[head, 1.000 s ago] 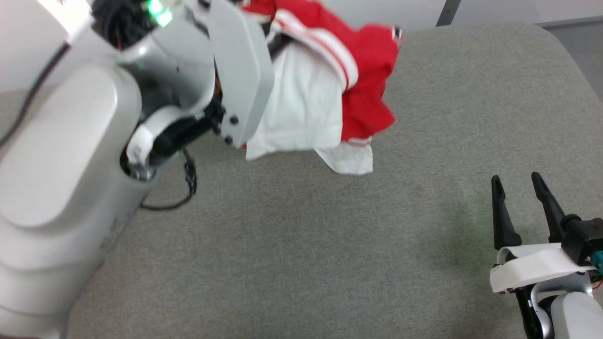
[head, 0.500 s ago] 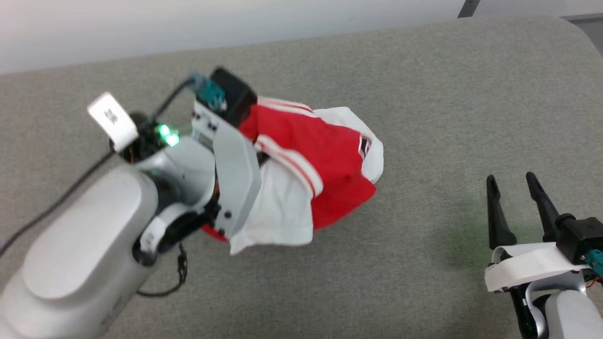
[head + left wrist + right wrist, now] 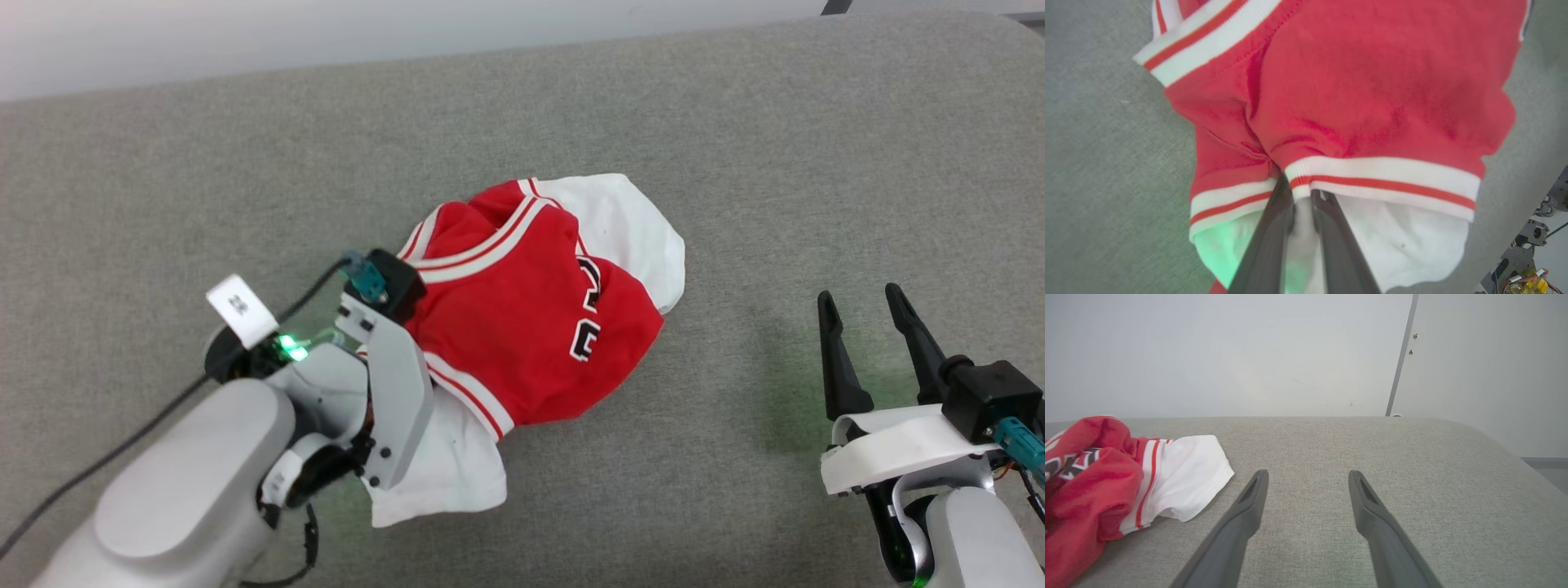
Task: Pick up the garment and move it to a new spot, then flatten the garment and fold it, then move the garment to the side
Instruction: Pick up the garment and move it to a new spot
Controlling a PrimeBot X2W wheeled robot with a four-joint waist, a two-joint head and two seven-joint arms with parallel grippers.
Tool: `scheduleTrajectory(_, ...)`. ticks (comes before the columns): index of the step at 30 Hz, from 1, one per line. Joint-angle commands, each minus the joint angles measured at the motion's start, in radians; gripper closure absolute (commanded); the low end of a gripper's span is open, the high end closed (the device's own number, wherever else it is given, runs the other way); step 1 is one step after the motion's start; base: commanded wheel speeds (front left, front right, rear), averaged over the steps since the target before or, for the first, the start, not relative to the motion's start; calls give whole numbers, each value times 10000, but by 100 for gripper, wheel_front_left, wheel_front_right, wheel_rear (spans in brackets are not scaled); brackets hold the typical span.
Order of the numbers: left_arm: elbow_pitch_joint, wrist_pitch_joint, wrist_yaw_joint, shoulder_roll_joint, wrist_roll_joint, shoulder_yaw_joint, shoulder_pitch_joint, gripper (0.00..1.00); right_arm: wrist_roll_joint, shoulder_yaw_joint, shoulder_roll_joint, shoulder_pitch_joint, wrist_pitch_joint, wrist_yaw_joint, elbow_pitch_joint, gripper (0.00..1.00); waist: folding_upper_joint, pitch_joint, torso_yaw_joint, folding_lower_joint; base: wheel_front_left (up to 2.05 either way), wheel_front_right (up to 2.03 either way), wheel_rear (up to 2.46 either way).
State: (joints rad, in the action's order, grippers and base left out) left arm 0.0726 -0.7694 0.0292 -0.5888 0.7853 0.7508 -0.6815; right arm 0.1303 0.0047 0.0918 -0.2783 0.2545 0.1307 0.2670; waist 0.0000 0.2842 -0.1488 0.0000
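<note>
Left gripper (image 3: pixel 1301 195) clamped on the garment (image 3: pixel 1372 81) at its striped trim (image 3: pixel 1380 175), tips under cloth, lettering (image 3: pixel 589 310) half hidden.

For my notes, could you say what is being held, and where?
Left end effector pinches the garment at its striped sleeve trim; right end effector holds nothing.

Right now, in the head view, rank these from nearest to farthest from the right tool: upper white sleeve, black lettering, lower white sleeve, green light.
1. upper white sleeve, farthest right, facing the right tool.
2. black lettering, on the red front.
3. lower white sleeve, bottom left.
4. green light, far left.
</note>
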Motion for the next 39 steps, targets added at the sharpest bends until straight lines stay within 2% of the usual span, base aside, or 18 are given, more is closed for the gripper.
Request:
scheduleTrajectory(1,195,99,-99,107,-10,93,176,100,131,52,60,-88,25,-1,23,0,0,31,22,0,0,0,0)
scheduleTrajectory(13,1775,724,-566,702,75,298,38,100,122,222,176,-198,13,1,-1,0,0,-101,168,0,0,0,0)
scheduleTrajectory(14,1832,741,-618,699,60,307,2,93,122,216,188,-189,-1,1,2,0,0,-141,194,0,0,0,0)
scheduleTrajectory(16,1916,813,-673,749,177,230,-41,58,128,205,214,-154,-13,-1,-2,0,0,-223,257,0,0,0,0)
scheduleTrajectory(18,1985,843,-726,741,284,163,-89,56,131,240,237,-112,-42,1,-9,0,0,-311,322,0,0,0,0)
scheduleTrajectory(19,2007,880,-744,738,304,126,-127,51,120,249,263,-98,-40,1,-13,0,0,-358,355,0,0,0,0)
scheduleTrajectory(20,2016,926,-797,756,360,88,-152,33,115,254,287,-82,-56,1,-20,0,0,-406,396,0,0,0,0)
scheduleTrajectory(21,2036,984,-802,745,418,31,-170,20,120,270,293,-68,-79,1,-28,0,0,-453,429,0,0,0,0)
scheduleTrajectory(24,2071,1124,-862,742,533,-85,-179,0,99,270,331,24,-125,1,-53,0,0,-625,572,0,0,0,0)
scheduleTrajectory(32,1879,2034,-980,621,985,-618,309,0,138,371,430,273,-246,1,-83,0,0,-1268,916,0,0,0,0)
scheduleTrajectory(39,1409,3969,-941,120,770,-1292,1201,0,142,437,521,583,-312,1,-126,0,0,-2011,1112,0,0,0,0)
